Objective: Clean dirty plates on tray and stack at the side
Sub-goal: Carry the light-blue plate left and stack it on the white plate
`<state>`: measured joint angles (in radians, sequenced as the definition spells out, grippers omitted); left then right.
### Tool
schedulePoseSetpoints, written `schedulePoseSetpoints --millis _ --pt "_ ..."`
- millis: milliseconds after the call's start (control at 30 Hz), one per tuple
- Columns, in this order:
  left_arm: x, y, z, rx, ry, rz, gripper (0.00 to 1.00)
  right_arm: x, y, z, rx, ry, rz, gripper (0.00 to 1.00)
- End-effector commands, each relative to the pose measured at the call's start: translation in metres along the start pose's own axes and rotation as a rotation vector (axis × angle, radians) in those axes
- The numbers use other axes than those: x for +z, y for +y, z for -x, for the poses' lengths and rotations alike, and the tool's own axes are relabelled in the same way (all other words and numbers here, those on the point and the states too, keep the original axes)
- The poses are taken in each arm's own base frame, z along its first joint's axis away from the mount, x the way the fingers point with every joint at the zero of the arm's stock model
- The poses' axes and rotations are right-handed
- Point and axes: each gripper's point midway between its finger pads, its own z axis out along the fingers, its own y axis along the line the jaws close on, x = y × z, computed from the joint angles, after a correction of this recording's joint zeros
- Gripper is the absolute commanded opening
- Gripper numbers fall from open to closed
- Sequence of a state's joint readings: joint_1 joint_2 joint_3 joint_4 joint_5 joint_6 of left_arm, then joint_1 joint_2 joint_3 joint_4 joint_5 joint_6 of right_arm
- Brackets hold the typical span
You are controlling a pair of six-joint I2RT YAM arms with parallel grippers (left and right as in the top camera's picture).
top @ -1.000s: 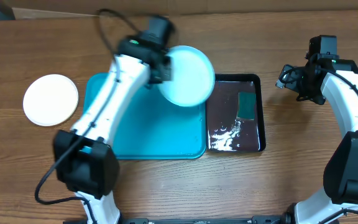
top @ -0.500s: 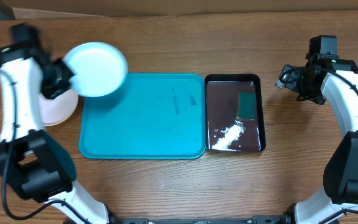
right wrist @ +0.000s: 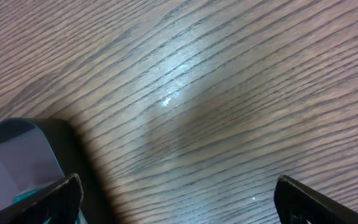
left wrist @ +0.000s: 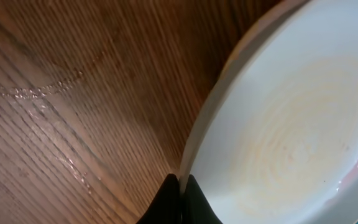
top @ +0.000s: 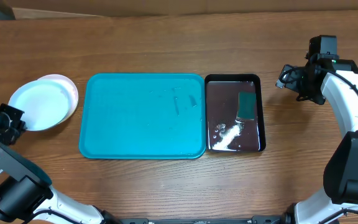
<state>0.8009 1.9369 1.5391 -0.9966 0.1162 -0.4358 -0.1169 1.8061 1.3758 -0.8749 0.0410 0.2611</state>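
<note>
The teal tray (top: pixel 142 115) lies in the middle of the table with nothing on it. At the far left a light blue plate (top: pixel 37 106) overlaps a white plate (top: pixel 71 92) that lies on the wood. My left gripper (top: pixel 16 117) is shut on the light blue plate's left rim. In the left wrist view its black fingertips (left wrist: pixel 169 194) pinch the thin rim of this plate (left wrist: pixel 291 124), whose inside looks pale and clean. I cannot tell whether it rests on the white plate. My right gripper (top: pixel 289 78) is open over bare wood, right of the black tray; its fingers (right wrist: pixel 58 199) stand wide apart.
A glossy black tray (top: pixel 255 118) holding a green sponge (top: pixel 247 104) and water sits against the teal tray's right side. Its corner (right wrist: pixel 17 155) shows in the right wrist view.
My left arm has swung the light blue plate from above the tray's far right corner to the far left, over the white plate. The right arm has not moved.
</note>
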Motion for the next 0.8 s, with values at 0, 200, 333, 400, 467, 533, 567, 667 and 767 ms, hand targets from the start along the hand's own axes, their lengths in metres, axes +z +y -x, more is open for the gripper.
schedulePoseSetpoints --millis 0,200,333,400,467,533,567,667,767 --pt "-0.006 -0.005 0.002 -0.013 -0.031 -0.028 0.04 -0.006 0.003 0.007 0.0 -0.027 0.007 1.0" --pt "-0.004 -0.012 0.004 0.008 -0.054 -0.027 0.04 -0.006 0.003 0.007 0.001 -0.027 0.007 1.0" --pt "-0.003 -0.015 0.003 0.027 -0.066 -0.007 0.04 -0.006 0.003 0.007 0.001 -0.027 0.007 1.0" --pt "-0.002 -0.018 0.002 0.035 -0.069 -0.005 0.04 -0.006 0.003 0.007 0.001 -0.027 0.007 1.0" --pt "-0.002 -0.022 0.001 0.046 -0.071 -0.005 0.04 -0.006 0.003 0.007 0.001 -0.027 0.007 1.0" --pt "-0.002 -0.025 0.0 0.053 -0.074 -0.009 0.05 -0.006 0.003 0.007 0.001 -0.027 0.007 1.0" --pt "-0.002 -0.026 0.001 0.055 -0.076 -0.011 0.08 -0.006 0.003 0.007 0.001 -0.027 0.007 1.0" --pt "-0.002 -0.029 0.001 0.062 -0.081 -0.015 0.17 -0.006 0.003 0.007 0.001 -0.027 0.007 1.0" --pt "-0.001 -0.029 0.0 0.066 -0.08 -0.014 0.49 -0.006 0.003 0.007 0.001 -0.027 0.007 1.0"
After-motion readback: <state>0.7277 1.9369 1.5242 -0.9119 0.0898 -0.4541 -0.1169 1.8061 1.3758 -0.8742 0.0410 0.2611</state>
